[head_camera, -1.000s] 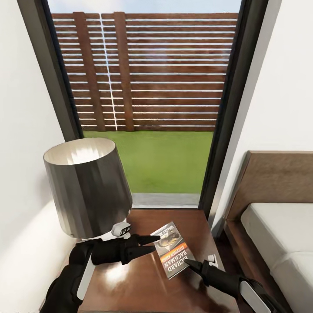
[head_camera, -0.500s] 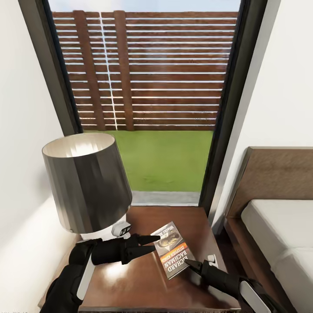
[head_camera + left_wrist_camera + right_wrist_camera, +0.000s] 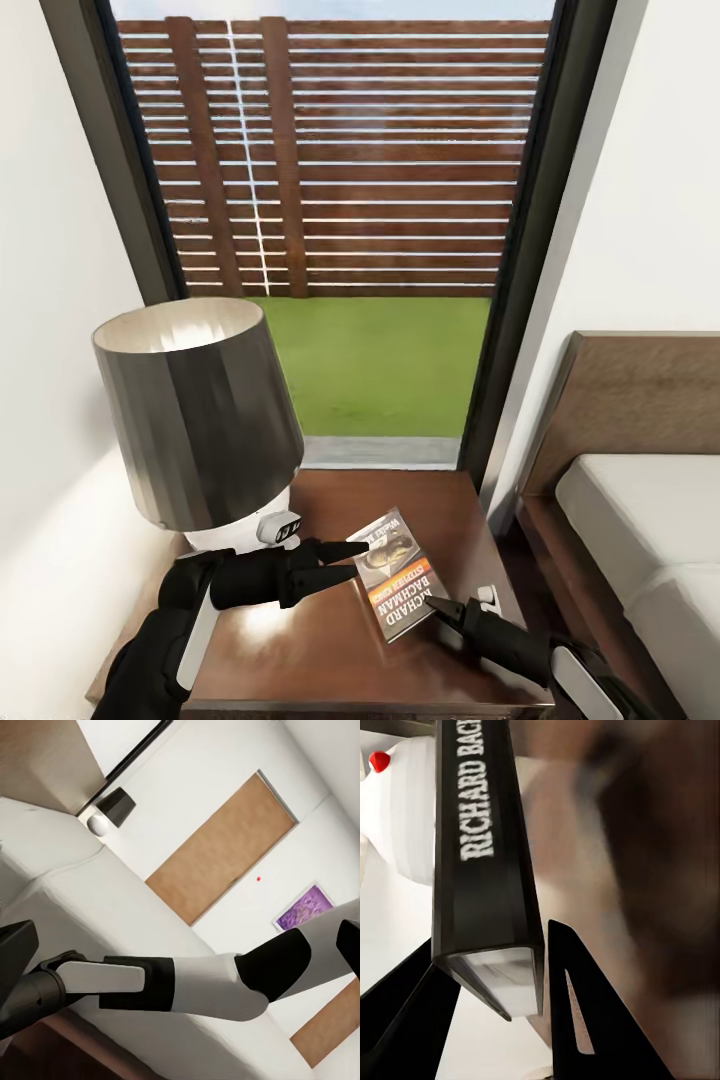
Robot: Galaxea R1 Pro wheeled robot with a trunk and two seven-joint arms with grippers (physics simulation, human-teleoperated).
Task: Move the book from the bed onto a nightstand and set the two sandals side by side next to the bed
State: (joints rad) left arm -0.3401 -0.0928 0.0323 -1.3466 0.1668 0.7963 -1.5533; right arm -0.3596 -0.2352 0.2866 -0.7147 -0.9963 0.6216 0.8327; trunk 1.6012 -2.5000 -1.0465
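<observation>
The book [image 3: 398,575] is held slanted above the nightstand [image 3: 330,650], orange band and white lettering facing up. My right gripper [image 3: 437,605] is at the book's near right corner. In the right wrist view the book's dark spine [image 3: 480,870] sits between the two black fingers, so this gripper [image 3: 491,934] is shut on it. My left gripper [image 3: 358,560] hovers at the book's left edge, its pointed fingers slightly apart and holding nothing. The bed [image 3: 640,520] stands to the right of the nightstand. The sandals are out of view.
A grey-shaded lamp [image 3: 195,420] fills the nightstand's left rear, close beside my left arm. Behind is a tall window [image 3: 370,200] showing grass and fence. White walls close in on both sides. The left wrist view shows my right arm [image 3: 187,982] across the mattress and brown doors [image 3: 221,847].
The head view has shifted slightly, so the lamp and window sit a little higher in the picture. Both grippers and the book keep their places.
</observation>
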